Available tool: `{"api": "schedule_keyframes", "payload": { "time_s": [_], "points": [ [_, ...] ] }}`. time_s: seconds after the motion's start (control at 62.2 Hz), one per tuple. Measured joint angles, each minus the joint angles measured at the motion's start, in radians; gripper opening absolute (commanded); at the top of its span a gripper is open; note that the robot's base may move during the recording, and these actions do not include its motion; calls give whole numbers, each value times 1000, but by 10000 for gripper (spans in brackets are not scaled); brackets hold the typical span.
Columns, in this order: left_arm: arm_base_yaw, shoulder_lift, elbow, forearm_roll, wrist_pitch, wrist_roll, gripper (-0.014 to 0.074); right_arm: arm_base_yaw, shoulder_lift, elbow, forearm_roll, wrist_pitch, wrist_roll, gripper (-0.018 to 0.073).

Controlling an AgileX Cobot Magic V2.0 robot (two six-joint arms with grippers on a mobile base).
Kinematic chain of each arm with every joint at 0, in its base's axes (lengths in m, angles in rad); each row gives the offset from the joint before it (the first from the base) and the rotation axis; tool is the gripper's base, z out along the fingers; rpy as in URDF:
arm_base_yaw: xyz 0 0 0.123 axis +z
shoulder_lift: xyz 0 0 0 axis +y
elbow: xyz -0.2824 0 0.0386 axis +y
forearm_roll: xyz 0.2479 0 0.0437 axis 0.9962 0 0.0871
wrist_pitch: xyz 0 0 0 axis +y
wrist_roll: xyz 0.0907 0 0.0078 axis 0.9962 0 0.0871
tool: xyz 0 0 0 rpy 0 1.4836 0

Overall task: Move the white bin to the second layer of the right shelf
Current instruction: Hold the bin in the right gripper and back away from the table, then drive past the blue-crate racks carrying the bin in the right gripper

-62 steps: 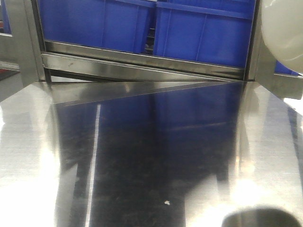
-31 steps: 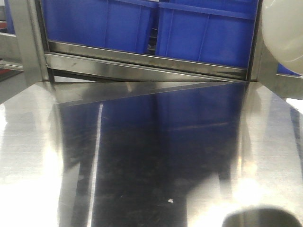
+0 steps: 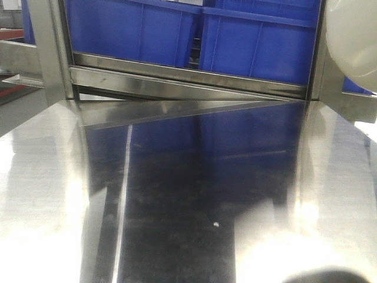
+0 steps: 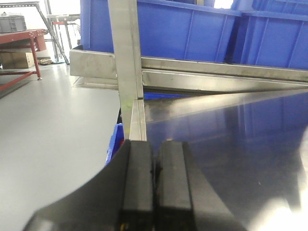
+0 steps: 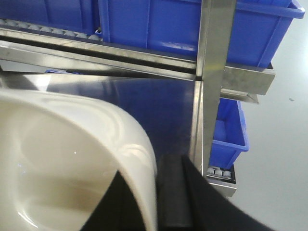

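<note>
The white bin (image 3: 351,36) hangs glossy and cream-white at the top right of the front view, above the steel table. In the right wrist view its rim (image 5: 139,159) is clamped by my right gripper (image 5: 153,195), with one finger inside the bin and one outside. My left gripper (image 4: 155,161) is shut and empty, low over the table's left edge. A steel rack level with small white rollers (image 5: 53,29) and a steel front bar (image 3: 188,79) runs behind the table. I cannot tell which level is the right shelf's second layer.
Blue crates (image 3: 253,41) fill the rack level straight ahead. Upright steel posts stand at the left (image 3: 50,47) and right (image 3: 318,65). The mirror-like steel table (image 3: 41,194) spreads below. Another blue crate (image 5: 228,132) sits lower, beyond the table's right edge, with grey floor beside it.
The rack's left post and the crates have slid rightward in the front view, and the speck on the table has moved up. The bin stays held at the top right.
</note>
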Motion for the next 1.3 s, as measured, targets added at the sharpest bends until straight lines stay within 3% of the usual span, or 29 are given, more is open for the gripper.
{"api": "schedule_keyframes", "payload": {
  "time_s": [1.302],
  "points": [
    [0,0,0,0,0,0,85,0,0,0,0,-2,0,56]
  ]
}}
